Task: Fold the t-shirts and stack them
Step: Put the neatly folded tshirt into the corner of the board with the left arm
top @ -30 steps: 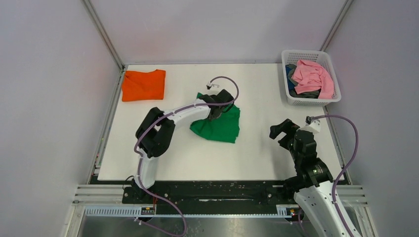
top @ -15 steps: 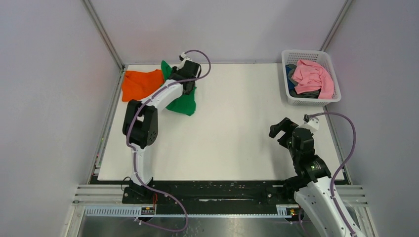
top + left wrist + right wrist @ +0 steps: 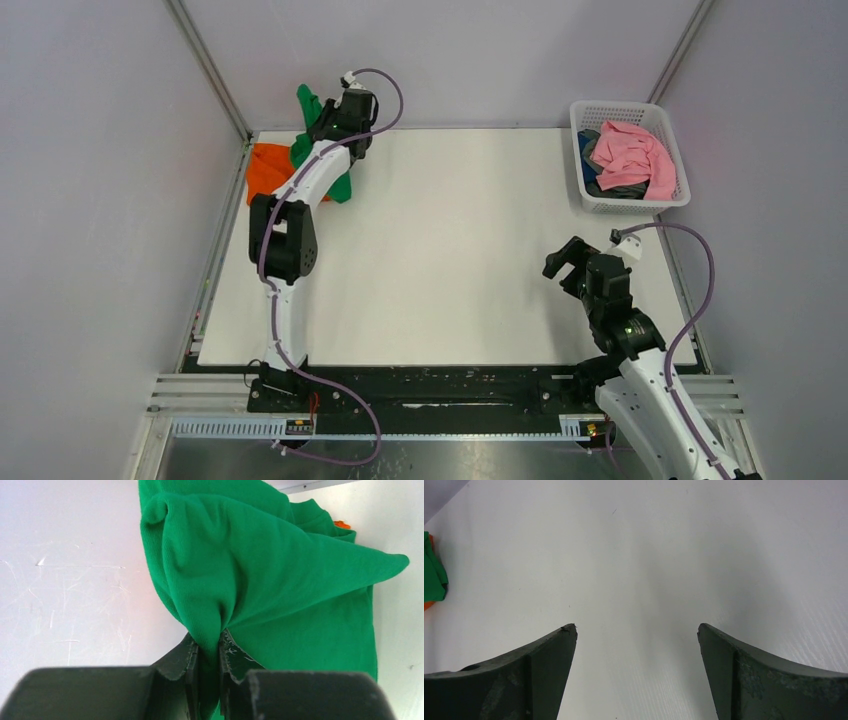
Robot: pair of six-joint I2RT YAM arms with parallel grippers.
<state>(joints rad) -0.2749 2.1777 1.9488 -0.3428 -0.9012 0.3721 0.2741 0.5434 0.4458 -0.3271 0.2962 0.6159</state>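
Your left gripper (image 3: 206, 641) pinches the green shirt (image 3: 280, 580) above the orange shirt (image 3: 263, 172) at 11 o'clock, likely for stacking; right gripper (image 3: 636, 631) gapes empty.

The flat white counter (image 3: 450, 260) shows faint grey scratches. The plain bright green cotton t-shirt (image 3: 280, 580) is one solid green, darker in its folds. The plain bright orange cotton t-shirt (image 3: 262, 172) at the far left corner is an even orange. At the far right corner, the white plastic lattice basket (image 3: 615, 105) carries a soft pink garment (image 3: 632, 152) and a grey-blue garment (image 3: 589, 149). The left end effector (image 3: 206, 642) and right end effector (image 3: 636, 630) have dull black fingers.
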